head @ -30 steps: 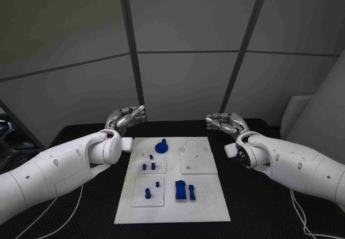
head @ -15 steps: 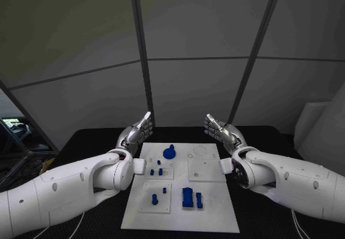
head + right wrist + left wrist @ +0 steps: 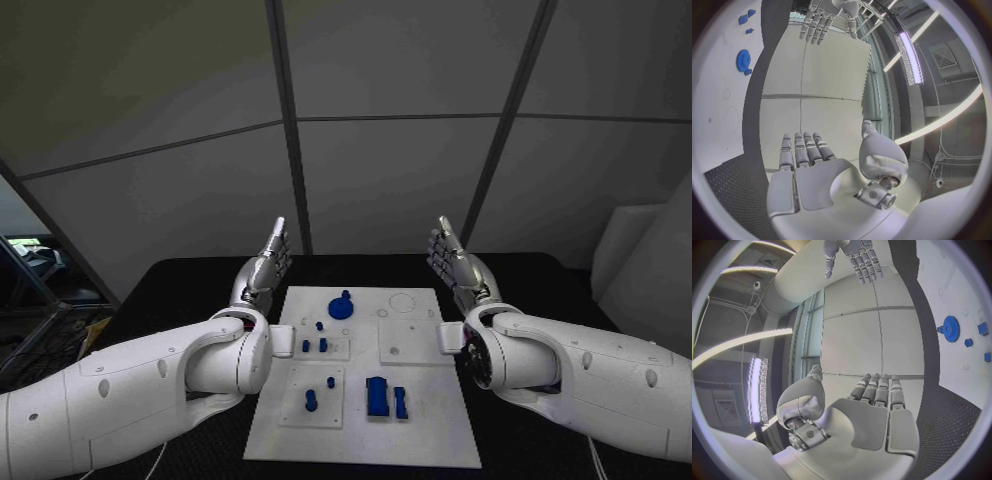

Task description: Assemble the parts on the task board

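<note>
The white task board (image 3: pixel 433 430) lies in the middle of the black table. On it are a blue gear (image 3: pixel 340 307) at the far end, small blue pegs (image 3: pixel 313 345) on the left, and two blue blocks (image 3: pixel 384 397) near the front. My left hand (image 3: pixel 265 267) is raised beside the board's far left corner, fingers straight and close together, holding nothing. My right hand (image 3: pixel 454 266) mirrors it at the far right corner, flat and empty. The left wrist view shows the left hand (image 3: pixel 876 410) and the gear (image 3: pixel 950 329); the right wrist view shows the right hand (image 3: pixel 804 170) and the gear (image 3: pixel 742 60).
The black table (image 3: pixel 173 290) runs out on both sides of the board. Grey wall panels (image 3: pixel 389 170) stand behind its far edge. My two white forearms (image 3: pixel 159 385) lie along the board's left and right sides.
Both hands uncurled from loose fists into flat, straight-fingered poses and rose upright. The head camera tilted upward between the earliest frame and the later ones.
</note>
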You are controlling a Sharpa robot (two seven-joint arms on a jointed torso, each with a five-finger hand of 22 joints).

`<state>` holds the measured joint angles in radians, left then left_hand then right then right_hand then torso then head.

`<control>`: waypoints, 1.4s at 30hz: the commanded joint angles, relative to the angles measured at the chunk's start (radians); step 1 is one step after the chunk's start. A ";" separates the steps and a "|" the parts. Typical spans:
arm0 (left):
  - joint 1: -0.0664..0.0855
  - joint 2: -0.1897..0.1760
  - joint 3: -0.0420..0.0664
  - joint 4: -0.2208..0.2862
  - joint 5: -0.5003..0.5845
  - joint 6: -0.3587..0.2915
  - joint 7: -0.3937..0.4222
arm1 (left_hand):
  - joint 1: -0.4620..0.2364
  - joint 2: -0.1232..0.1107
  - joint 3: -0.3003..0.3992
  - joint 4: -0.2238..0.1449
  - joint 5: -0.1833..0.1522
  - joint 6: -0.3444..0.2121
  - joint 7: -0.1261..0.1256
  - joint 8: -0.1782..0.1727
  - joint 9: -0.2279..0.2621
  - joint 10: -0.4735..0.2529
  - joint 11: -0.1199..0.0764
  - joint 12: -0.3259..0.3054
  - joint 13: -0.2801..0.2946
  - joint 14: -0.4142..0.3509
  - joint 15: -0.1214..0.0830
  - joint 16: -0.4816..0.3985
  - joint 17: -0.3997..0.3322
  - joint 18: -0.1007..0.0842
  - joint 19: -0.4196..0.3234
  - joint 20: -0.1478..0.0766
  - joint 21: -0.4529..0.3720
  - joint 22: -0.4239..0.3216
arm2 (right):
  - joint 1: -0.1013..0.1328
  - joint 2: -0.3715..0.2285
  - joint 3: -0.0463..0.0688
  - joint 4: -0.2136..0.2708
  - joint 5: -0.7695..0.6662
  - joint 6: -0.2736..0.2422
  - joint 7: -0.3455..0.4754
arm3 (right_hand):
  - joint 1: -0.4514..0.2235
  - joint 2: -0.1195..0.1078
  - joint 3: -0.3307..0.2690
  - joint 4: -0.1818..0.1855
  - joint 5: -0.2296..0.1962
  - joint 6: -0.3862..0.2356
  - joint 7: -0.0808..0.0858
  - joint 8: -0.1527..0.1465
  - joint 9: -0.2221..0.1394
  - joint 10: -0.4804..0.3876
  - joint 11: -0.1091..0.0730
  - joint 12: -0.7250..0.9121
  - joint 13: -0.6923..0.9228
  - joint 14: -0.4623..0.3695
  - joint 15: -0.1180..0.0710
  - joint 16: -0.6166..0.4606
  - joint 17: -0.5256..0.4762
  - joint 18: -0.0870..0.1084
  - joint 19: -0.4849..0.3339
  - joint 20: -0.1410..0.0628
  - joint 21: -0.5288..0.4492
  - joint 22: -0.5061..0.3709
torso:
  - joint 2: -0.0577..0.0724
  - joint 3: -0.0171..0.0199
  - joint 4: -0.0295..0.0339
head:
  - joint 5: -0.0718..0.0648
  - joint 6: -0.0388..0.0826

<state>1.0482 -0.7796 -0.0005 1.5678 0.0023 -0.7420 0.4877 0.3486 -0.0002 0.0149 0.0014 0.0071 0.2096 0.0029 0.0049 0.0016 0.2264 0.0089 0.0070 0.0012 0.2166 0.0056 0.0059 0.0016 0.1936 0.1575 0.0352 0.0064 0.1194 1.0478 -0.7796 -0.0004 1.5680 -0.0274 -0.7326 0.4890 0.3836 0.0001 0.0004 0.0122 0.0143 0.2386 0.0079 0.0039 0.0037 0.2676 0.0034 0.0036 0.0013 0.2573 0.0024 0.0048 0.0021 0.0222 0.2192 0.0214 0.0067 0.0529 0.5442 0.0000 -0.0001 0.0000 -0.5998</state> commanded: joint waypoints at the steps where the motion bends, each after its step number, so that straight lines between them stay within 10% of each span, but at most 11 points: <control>1: 0.002 0.000 0.000 0.002 -0.002 -0.028 0.032 | -0.111 0.000 -0.015 -0.001 -0.007 -0.066 -0.003 -0.005 -0.002 -0.072 -0.009 -0.007 -0.001 -0.069 -0.006 -0.006 -0.002 -0.058 -0.050 -0.035 -0.006 -0.038 | 0.002 0.000 0.000 0.002 0.027 -0.037 0.031 | -0.123 0.000 0.000 -0.012 -0.014 -0.077 -0.008 -0.004 -0.004 -0.087 -0.003 -0.004 -0.001 -0.082 -0.002 -0.005 -0.002 -0.022 -0.070 -0.021 -0.007 -0.053 | 0.000 0.0000 0.0001 | 0.000 0.000; 18: 0.002 0.000 0.000 0.002 -0.002 -0.028 0.032 | -0.232 0.000 -0.015 -0.001 -0.007 -0.136 -0.003 -0.005 -0.002 -0.147 -0.009 -0.007 -0.001 -0.141 -0.006 -0.006 -0.002 -0.058 -0.157 -0.035 -0.006 -0.119 | 0.002 0.000 0.000 0.002 0.027 -0.037 0.031 | -0.254 0.000 0.000 -0.012 -0.014 -0.157 -0.008 -0.004 -0.004 -0.177 -0.003 -0.004 -0.001 -0.170 -0.002 -0.005 -0.002 -0.022 -0.142 -0.021 -0.007 -0.053 | 0.000 0.0000 0.0001 | 0.000 0.000; 19: 0.002 0.000 0.000 0.002 -0.002 -0.028 0.032 | -0.236 0.000 -0.015 -0.001 -0.007 -0.210 -0.003 -0.005 -0.002 -0.152 -0.009 -0.007 -0.001 -0.145 -0.006 -0.006 -0.002 -0.058 -0.157 -0.035 -0.006 -0.119 | 0.002 0.000 0.000 0.002 0.027 -0.037 0.031 | -0.259 0.000 0.000 -0.012 -0.014 -0.161 -0.008 -0.004 -0.004 -0.179 -0.003 -0.004 -0.001 -0.173 -0.002 -0.005 -0.002 -0.022 -0.145 -0.021 -0.007 -0.053 | 0.000 0.0000 0.0001 | 0.000 0.000; 27: 0.002 0.000 0.000 0.002 -0.002 -0.028 0.032 | -0.274 0.000 -0.015 -0.001 -0.007 -0.210 -0.003 -0.005 -0.002 -0.226 -0.009 -0.007 -0.001 -0.217 -0.006 -0.006 -0.002 -0.058 -0.157 -0.035 -0.006 -0.119 | 0.002 0.000 0.000 0.002 0.027 -0.037 0.031 | -0.301 0.000 0.000 -0.012 -0.014 -0.239 -0.008 -0.004 -0.004 -0.268 -0.003 -0.004 -0.001 -0.257 -0.002 -0.005 -0.002 -0.022 -0.219 -0.021 -0.007 -0.053 | 0.000 0.0000 0.0001 | 0.000 0.000; 28: 0.002 0.000 0.000 0.002 -0.002 -0.028 0.032 | -0.349 0.000 -0.015 -0.001 -0.007 -0.210 -0.003 -0.005 -0.002 -0.226 -0.009 -0.007 -0.001 -0.217 -0.006 -0.006 -0.002 -0.058 -0.157 -0.035 -0.006 -0.119 | 0.002 0.000 0.000 0.002 0.027 -0.037 0.031 | -0.384 0.000 0.000 -0.012 -0.014 -0.239 -0.008 -0.004 -0.004 -0.268 -0.003 -0.004 -0.001 -0.257 -0.002 -0.005 -0.002 -0.022 -0.219 -0.021 -0.007 -0.053 | 0.000 0.0000 0.0001 | 0.000 0.000; 42: 0.002 0.000 0.000 0.002 -0.002 -0.028 0.032 | -0.349 0.000 -0.015 -0.001 -0.007 -0.210 -0.003 -0.005 -0.002 -0.226 -0.009 -0.007 -0.001 -0.217 -0.006 -0.006 -0.002 -0.058 -0.157 -0.035 -0.006 -0.119 | 0.002 0.000 0.000 0.002 0.027 -0.037 0.031 | -0.384 0.000 0.000 -0.012 -0.014 -0.239 -0.008 -0.004 -0.004 -0.268 -0.003 -0.004 -0.001 -0.257 -0.002 -0.005 -0.002 -0.022 -0.219 -0.021 -0.007 -0.053 | 0.000 0.0000 0.0001 | 0.000 0.000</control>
<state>1.0484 -0.7796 -0.0004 1.5684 0.0057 -0.7684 0.4975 0.0066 -0.0009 0.0057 -0.0002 0.0034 0.0035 0.0001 0.0054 0.0014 0.0041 0.0007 0.0036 0.0017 0.0055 -0.0001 0.0060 0.0011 0.1938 0.0050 0.0003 0.0064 0.0009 1.0479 -0.7796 -0.0004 1.5686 0.0022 -0.7654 0.5059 0.0020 0.0034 0.0008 0.0065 0.0052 0.0052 -0.0003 0.0040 0.0011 0.0052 0.0000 0.0037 0.0009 0.0036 -0.0001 0.0050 0.0014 0.0071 0.0055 -0.0003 0.0068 0.0010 0.5442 0.0000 0.0001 0.0000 -0.5998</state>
